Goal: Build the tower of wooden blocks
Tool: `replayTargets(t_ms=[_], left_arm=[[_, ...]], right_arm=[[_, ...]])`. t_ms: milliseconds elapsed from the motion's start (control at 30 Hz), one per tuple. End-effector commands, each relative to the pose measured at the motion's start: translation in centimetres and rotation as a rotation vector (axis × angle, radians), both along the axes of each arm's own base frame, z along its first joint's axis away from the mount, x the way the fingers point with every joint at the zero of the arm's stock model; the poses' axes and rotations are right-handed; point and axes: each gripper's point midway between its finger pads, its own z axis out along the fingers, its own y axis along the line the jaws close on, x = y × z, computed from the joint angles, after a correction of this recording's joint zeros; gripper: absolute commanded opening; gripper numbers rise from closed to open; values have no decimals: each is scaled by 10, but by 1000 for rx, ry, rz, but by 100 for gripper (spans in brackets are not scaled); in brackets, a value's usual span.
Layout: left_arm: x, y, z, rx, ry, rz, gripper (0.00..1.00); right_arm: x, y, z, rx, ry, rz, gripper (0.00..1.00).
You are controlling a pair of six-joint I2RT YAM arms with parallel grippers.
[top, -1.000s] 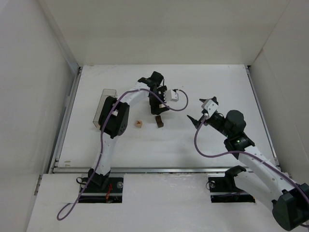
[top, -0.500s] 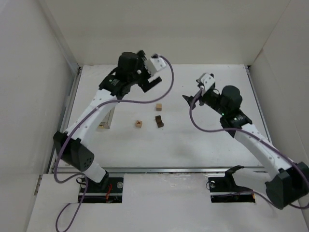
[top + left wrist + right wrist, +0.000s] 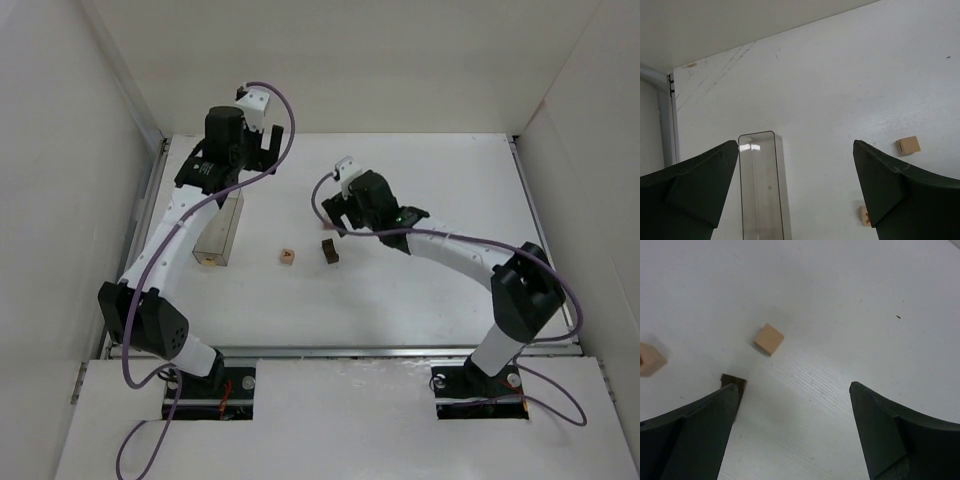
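The left gripper (image 3: 795, 145), swung back open and empty above the clear rectangular plastic box (image 3: 760, 185), cedes the table's centre to the right gripper (image 3: 793, 386), moved in equally wide and empty over three unstacked small wooden blocks (image 3: 769, 339), where a descending finger could knock the oblong dark brown block (image 3: 734, 384).

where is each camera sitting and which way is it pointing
top external: above and behind the bases, looking down on the table; both arms, left gripper far left, right gripper mid-table.
left wrist: on the left arm, looking down between open fingers at the clear box and two tan cubes.
right wrist: on the right arm, looking down between open fingers at two tan cubes and an oblong dark brown block.
shared: top and left wrist both show the clear box.
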Motion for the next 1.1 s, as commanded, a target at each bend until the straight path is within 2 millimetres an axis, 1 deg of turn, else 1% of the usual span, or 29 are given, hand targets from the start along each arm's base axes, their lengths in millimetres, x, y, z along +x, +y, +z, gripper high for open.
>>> replayTargets(t_ms=[0,33,67,100,133,167,200,233,267,300,367,400,433,467,500,533,567,600,633,667,700,733,767,800,867,900,933,967,1067], left_arm=[[-17,8,26,-38,-67,35,98],[-17,9,21,-32,-58,43,98],[-18,9,16,-28,-48,43,98],[-19,10,18,-31,-58,43,97],[-22,11,18,-31,-58,43,97],[-22,11,12,-27,-45,43,97],[-22,11,12,-27,-45,43,97],[-25,10,11,-21,-45,30,95],[-25,10,11,-13,-46,26,95],[-25,10,11,-13,-46,26,95],[-25,10,11,-13,-46,26,94],[-25,10,11,-13,-46,26,94],[-25,10,11,-13,-46,26,94],[-25,9,11,-17,-45,16,94],[-25,9,11,-17,-45,16,94],[-25,7,11,-20,-44,8,94],[-25,7,11,-20,-44,8,94],[-25,7,11,-20,-44,8,94],[-25,7,11,-20,-44,8,94],[-25,7,11,-20,-44,8,94],[-25,7,11,-20,-44,8,94],[-24,5,7,-21,-34,-1,94],[-24,5,7,-21,-34,-1,94],[-23,5,11,-24,-43,-1,94],[-23,3,11,-27,-42,-9,93],[-23,3,11,-19,-43,-13,93],[-23,3,16,-22,-53,-13,93],[-21,3,12,-19,-45,-13,93],[-21,3,12,-19,-45,-13,93]], right_arm=[[6,40,46,324,147,112,96],[4,38,26,278,217,99,94],[1,56,29,252,227,112,94],[1,59,-10,168,294,76,94],[2,54,-24,94,304,36,94],[-8,53,-39,38,356,44,93],[-15,57,-48,26,387,64,89],[-22,60,-53,33,414,89,88],[-24,59,-58,37,423,81,87],[-31,54,-70,22,454,85,87],[-35,59,-67,51,462,104,87],[-39,59,-71,51,478,114,84],[-41,61,-71,59,487,126,84],[-46,65,-77,52,502,139,83],[-49,64,-85,39,528,141,81],[-52,67,-86,37,529,150,80],[-53,67,-92,28,539,148,80],[-52,66,-92,31,539,133,80],[-51,64,-96,20,540,122,78],[-51,64,-96,26,544,115,75],[-55,61,-105,8,565,110,74],[-55,61,-105,7,566,110,72],[-56,57,-111,-11,576,98,71],[-57,62,-112,-13,575,107,71],[-59,58,-125,-42,598,93,71],[-59,58,-125,-42,598,93,70],[-58,56,-125,-47,592,86,70],[-56,55,-125,-48,588,70,68],[-54,55,-126,-52,583,63,60]])
